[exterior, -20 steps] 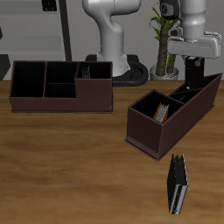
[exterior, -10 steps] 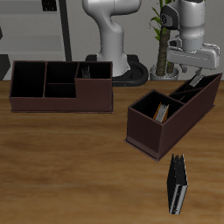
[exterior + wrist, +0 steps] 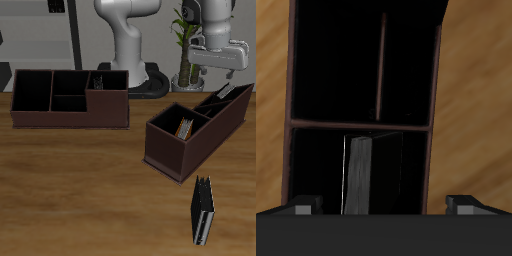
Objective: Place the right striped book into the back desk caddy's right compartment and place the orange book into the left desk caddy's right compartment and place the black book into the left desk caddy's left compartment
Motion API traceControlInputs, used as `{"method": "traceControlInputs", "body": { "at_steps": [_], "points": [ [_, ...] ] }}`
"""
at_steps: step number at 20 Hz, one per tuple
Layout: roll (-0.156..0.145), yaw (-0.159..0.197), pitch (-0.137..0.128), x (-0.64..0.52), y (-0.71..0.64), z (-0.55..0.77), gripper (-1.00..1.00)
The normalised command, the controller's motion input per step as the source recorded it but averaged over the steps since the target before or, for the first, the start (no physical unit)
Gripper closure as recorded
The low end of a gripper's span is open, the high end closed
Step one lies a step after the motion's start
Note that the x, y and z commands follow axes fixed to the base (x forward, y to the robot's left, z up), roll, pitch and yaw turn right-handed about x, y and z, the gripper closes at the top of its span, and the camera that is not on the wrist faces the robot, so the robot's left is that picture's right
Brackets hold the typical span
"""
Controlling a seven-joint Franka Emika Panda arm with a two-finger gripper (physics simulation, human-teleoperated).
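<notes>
- Dark-brown caddies, two: the back desk caddy [image 3: 70, 98] and, angled and nearer the front edge, the left desk caddy [image 3: 197, 135].
- Books, four by my count.
- Striped book [image 3: 97, 80], one: it stands in the end compartment of the back caddy. I judge that placement done.
- Orange book [image 3: 183, 128], one: it sits inside the left caddy, in the near end compartment. I count that done too, though I cannot confirm the compartment's side from here.
- Black book [image 3: 226, 94], one: it leans inside the left caddy's far end compartment. The wrist view shows it as a dark slab [image 3: 373, 175] standing within the walls, touched by nothing.
- Fourth book [image 3: 202, 210], one: dark with a pale edge, upright on the table [image 3: 60, 200] in front of the left caddy. I take it for the spare striped book, which is not asked for.
- Gripper [image 3: 221, 76], one: it hangs above the black book's compartment with its fingers [image 3: 301, 207] spread wide and nothing between them.
- Remaining work: none that I can see, provided the compartments are the right ones.
</notes>
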Motion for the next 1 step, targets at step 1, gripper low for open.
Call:
{"method": "traceControlInputs", "body": {
  "at_steps": [1],
  "points": [
    [0.042,-0.004,-0.078,-0.30,-0.50,0.55,-1.00]
  ]
}}
